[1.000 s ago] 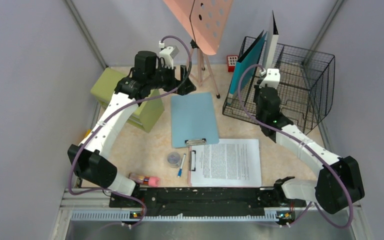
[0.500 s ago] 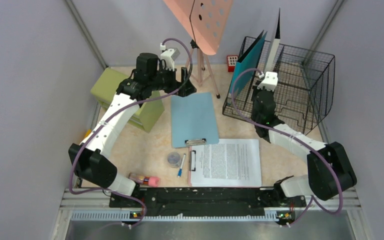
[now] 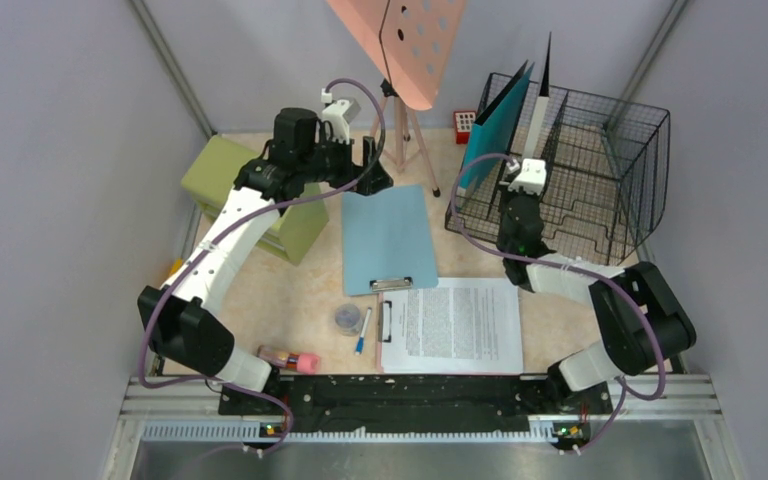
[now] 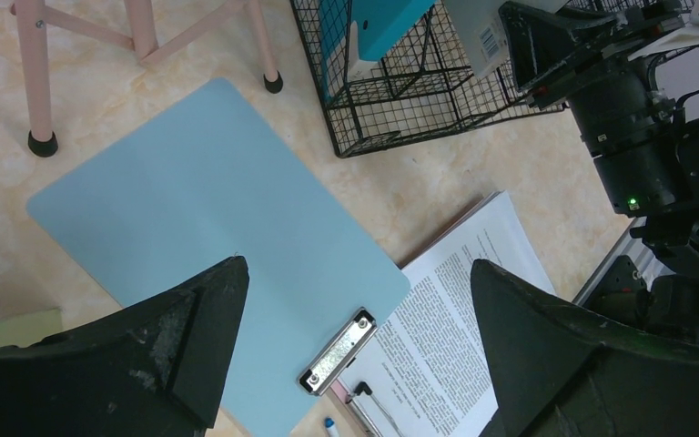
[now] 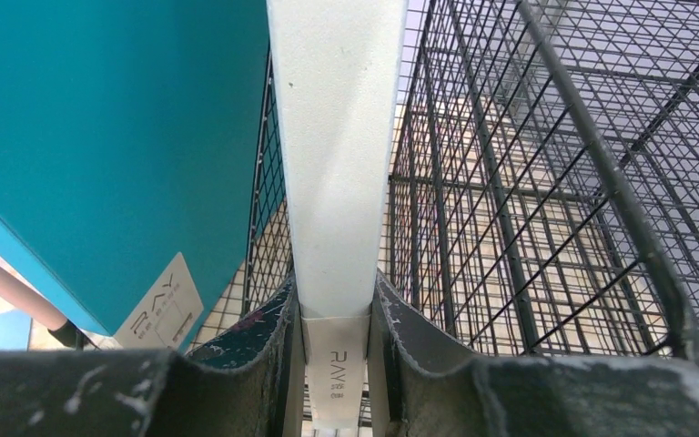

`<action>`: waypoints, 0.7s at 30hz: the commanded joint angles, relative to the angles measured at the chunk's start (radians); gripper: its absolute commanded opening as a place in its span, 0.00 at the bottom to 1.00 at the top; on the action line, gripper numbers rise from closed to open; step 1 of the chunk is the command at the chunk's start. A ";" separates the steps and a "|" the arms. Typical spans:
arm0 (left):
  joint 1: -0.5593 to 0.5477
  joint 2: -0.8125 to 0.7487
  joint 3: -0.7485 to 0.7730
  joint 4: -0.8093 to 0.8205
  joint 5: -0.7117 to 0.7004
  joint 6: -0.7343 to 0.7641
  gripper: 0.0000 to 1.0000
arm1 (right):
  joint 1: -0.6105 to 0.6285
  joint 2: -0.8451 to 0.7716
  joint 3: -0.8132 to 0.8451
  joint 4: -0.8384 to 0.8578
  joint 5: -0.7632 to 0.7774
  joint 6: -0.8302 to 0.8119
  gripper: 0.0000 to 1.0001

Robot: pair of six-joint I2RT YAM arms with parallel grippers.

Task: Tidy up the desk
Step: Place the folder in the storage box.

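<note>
- White folder (image 5: 332,137) stands on edge in my right claw (image 5: 335,314), whose fingers are pressed flat against both faces at the spine end, over a small label.
- It looks thin, stiff and light, with smooth covers. I judge it could slip or swing from a corner hold, so a grip low on the spine, as now, seems safest.
- Left of that claw leans a teal folder (image 5: 100,137). To the right and ahead run the wires of the rack (image 5: 528,182). I cannot tell whether the white folder sits in a slot.
- My left claw (image 4: 357,266) hangs spread wide, holding nothing, above the clipboard (image 4: 209,237). Papers (image 4: 455,309) lie just beyond its right finger.
- Under both claws lies the desk (image 4: 146,82), hard and flat. Sheets lying flush on it will be awkward to lift, so I would take the clipboard by its clip (image 4: 337,350) or an edge.
</note>
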 commanded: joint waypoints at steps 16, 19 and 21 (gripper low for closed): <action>-0.007 0.001 -0.031 0.063 0.017 -0.011 0.97 | -0.098 0.061 -0.077 0.369 -0.188 -0.002 0.00; -0.007 0.006 -0.034 0.064 0.018 -0.013 0.97 | -0.098 0.077 -0.087 0.403 -0.175 -0.006 0.00; -0.008 0.007 -0.038 0.064 0.018 -0.013 0.97 | -0.099 0.090 -0.091 0.428 -0.167 -0.018 0.00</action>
